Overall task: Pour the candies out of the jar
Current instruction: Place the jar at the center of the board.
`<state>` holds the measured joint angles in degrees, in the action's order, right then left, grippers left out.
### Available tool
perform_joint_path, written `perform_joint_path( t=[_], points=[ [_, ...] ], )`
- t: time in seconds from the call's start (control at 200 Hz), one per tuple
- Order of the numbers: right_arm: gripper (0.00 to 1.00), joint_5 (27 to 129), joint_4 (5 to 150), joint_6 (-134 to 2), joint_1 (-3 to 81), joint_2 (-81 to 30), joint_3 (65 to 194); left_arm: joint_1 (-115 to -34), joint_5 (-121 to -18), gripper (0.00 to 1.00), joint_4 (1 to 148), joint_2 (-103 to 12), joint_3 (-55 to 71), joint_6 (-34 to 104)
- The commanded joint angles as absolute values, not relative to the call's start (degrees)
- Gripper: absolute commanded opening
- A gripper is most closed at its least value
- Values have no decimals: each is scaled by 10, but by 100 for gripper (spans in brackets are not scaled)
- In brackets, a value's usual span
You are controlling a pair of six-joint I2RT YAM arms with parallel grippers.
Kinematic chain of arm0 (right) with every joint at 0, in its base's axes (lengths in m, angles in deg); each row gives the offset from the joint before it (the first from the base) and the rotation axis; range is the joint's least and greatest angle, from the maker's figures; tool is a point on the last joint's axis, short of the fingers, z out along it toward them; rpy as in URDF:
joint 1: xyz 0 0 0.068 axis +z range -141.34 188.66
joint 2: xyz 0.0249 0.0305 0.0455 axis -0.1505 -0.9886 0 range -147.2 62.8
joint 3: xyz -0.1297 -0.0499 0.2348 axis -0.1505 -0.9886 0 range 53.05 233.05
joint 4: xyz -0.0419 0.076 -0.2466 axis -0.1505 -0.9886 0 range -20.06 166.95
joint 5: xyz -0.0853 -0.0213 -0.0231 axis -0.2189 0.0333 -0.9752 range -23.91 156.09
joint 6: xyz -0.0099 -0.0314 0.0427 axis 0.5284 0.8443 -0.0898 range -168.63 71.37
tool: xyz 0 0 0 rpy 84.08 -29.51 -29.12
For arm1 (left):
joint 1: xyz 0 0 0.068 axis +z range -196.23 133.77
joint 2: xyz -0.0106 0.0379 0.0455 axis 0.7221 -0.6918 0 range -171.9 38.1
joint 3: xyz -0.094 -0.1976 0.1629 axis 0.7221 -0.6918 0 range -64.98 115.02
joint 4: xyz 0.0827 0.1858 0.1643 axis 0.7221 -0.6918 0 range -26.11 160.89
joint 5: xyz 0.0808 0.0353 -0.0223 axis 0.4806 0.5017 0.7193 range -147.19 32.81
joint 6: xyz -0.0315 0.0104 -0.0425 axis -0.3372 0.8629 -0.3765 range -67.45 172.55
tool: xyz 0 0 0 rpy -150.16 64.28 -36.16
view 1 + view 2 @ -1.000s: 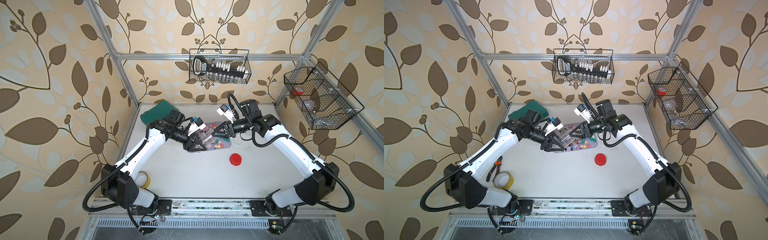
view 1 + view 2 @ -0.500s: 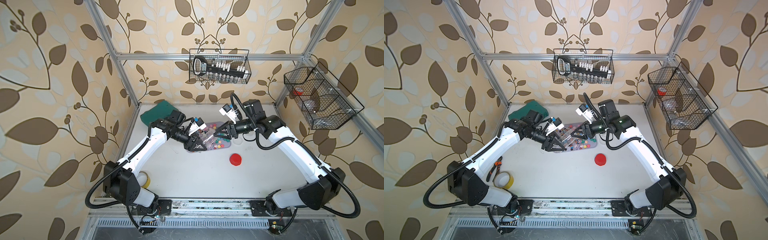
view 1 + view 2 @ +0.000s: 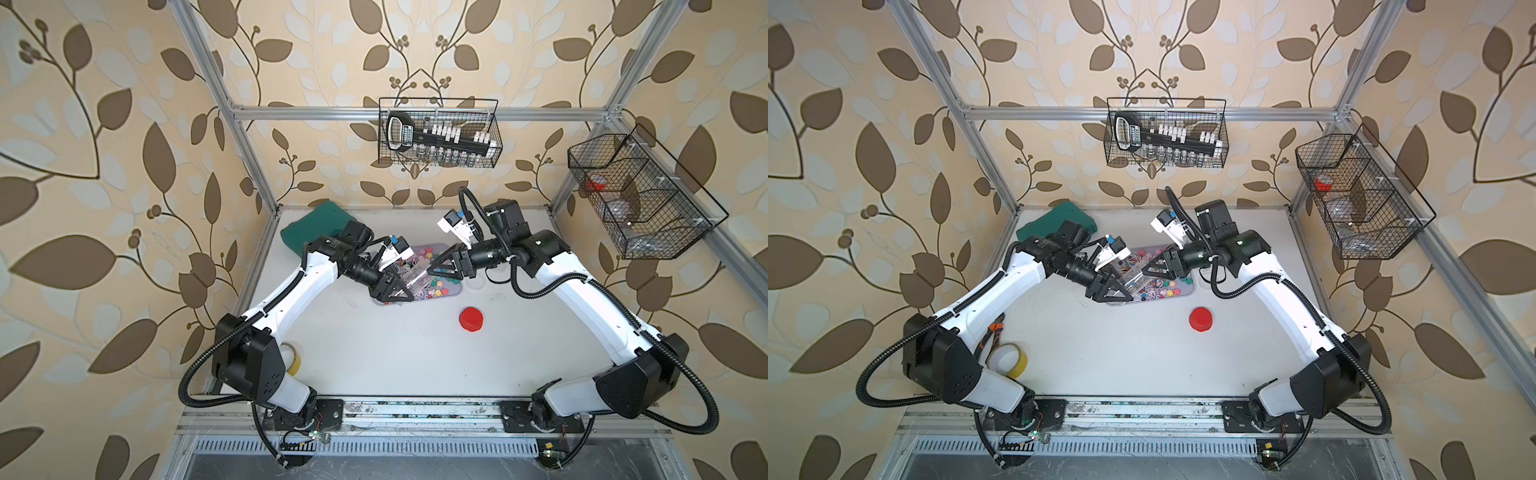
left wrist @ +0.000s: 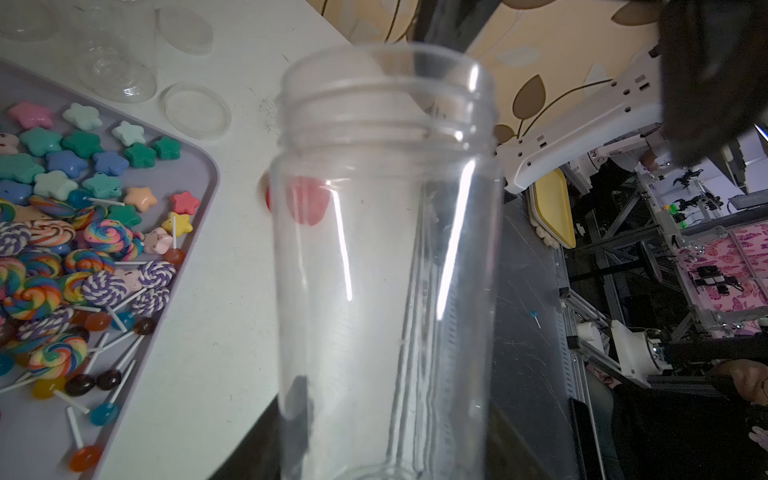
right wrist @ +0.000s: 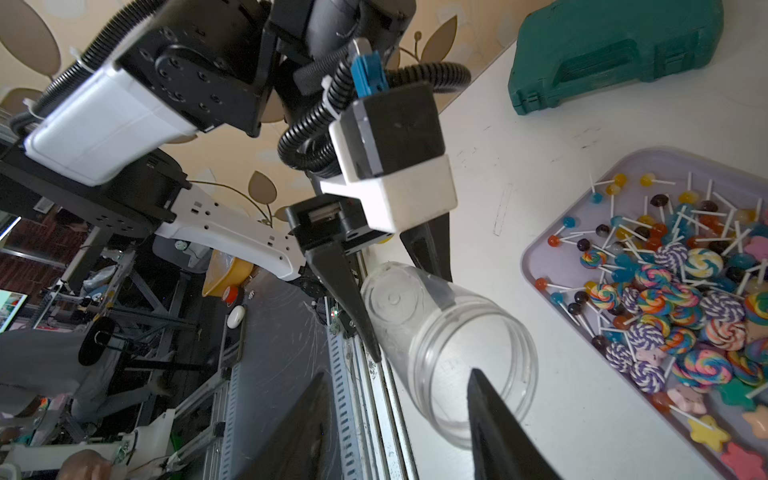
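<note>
Barely anything has shifted in the last second — both my arms remain meeting over the lilac tray [image 4: 208, 183], and my forearms have only rocked a touch. My left gripper [image 3: 399, 291] is clamped across the base end of the clear jar [image 4: 386, 249], one finger on each side. The jar's long axis runs from those fingers toward my right gripper [image 3: 434, 268], tipped, with the open mouth at the far end. Nothing shows inside it; it looks empty. The candies [image 4: 62, 270] — star shapes, swirl lollipops, ball lollipops on white sticks — lie heaped on the tray, just beside the jar's mouth and below it. My right fingers [image 5: 498, 432] stand apart, holding nothing, with the jar's rim just ahead and roughly between them; whether one touches the rim I cannot tell. So my right arm is nearer the mouth, my left has the base. Both forearms reach inward and low, fingers pointing at each other. I judge the pouring done.
</note>
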<state>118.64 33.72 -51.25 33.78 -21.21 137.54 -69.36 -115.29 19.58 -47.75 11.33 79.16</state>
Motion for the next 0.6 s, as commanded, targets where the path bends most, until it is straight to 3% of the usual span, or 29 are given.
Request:
perform_joint_path(
  t=[0.0,0.27,0.455,0.595],
  points=[
    [42,1218,303,-490,340,-230,1382,-686,-1168,32,186,-469,142,796],
    [21,1238,290,-482,340,-236,1381,-686,-1169,32,188,-472,142,797],
    [0,1263,286,-483,340,-248,1374,-685,-1161,34,198,-468,141,791],
    [0,1276,286,-485,340,-252,1370,-683,-1158,35,217,-461,135,781]
  ],
)
